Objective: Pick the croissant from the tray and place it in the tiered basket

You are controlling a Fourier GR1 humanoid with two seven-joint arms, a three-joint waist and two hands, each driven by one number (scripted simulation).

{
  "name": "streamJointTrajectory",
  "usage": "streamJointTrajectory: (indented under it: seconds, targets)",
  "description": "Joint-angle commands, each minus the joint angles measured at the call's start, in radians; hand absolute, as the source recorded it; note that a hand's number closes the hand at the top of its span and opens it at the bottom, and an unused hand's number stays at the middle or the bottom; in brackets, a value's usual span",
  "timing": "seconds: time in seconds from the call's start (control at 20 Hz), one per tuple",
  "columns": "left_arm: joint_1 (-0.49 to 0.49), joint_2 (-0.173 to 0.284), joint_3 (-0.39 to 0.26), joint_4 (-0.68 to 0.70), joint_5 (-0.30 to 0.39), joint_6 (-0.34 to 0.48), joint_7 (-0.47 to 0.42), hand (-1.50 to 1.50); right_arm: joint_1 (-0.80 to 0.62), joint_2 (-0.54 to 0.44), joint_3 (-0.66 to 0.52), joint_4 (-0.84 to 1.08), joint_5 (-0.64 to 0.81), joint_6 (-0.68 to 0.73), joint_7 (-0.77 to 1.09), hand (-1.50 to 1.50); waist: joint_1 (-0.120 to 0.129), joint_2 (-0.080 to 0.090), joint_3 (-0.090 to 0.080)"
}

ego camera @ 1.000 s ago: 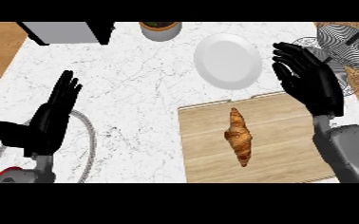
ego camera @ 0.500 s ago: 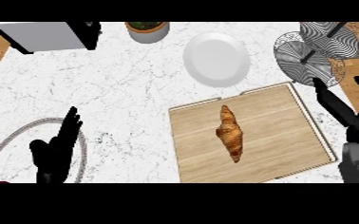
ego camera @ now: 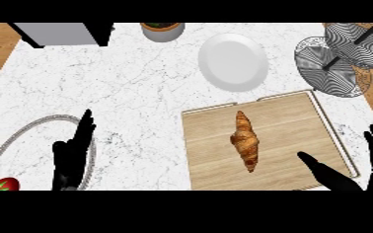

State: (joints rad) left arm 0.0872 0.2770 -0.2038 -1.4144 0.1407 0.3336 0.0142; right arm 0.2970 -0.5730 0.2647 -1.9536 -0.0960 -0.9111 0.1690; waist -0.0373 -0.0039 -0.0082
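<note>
The croissant [ego camera: 245,140] is golden brown, darker at its tips, and lies flat near the middle of the tray [ego camera: 291,123], its long axis running roughly away from the robot with a slight tilt; nothing touches it. The tray is a pale wooden board with a thin raised rim, lying on the counter [ego camera: 138,89] and turned a little askew. The tiered basket [ego camera: 339,59] stands beyond the tray's far right corner, its round tiers made of black-and-white wire mesh.

Croissant [ego camera: 245,140] lengthwise on wooden tray [ego camera: 291,118], right hand [ego camera: 328,175] at its corner, perhaps touching.
</note>
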Motion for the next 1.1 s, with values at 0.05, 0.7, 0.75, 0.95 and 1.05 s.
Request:
streamJointTrajectory:
  seconds: [0.05,0.7,0.75,0.95,1.05]
  targets:
    - [0.016,-0.008,-0.021,-0.011,-0.016,0.001,-0.009,0.00,0.130,-0.204,0.127,-0.104,0.135,0.034,0.234,-1.50,0.033,0.006,-0.006]
    - [-0.072,-0.037,-0.042,0.034,-0.038,-0.006,0.016,0.00,-0.016,-0.452,0.127,-0.259,0.506,0.222,0.994,-1.50,0.076,0.016,-0.004]
    - [-0.040,-0.034,-0.045,0.026,-0.032,-0.020,-0.011,0.00,-0.036,-0.437,0.146,-0.258,0.541,0.247,1.048,-1.50,0.085,0.014,-0.002]
    - [-0.050,-0.042,-0.065,0.022,-0.045,-0.020,0.022,0.00,-0.139,-0.378,0.206,-0.249,0.669,0.369,1.200,-1.50,0.082,0.011,0.001]
    - [-0.036,-0.052,-0.072,0.035,-0.049,-0.021,-0.006,0.00,-0.179,-0.349,0.237,-0.197,0.677,0.438,1.231,-1.50,0.103,0.016,0.000]
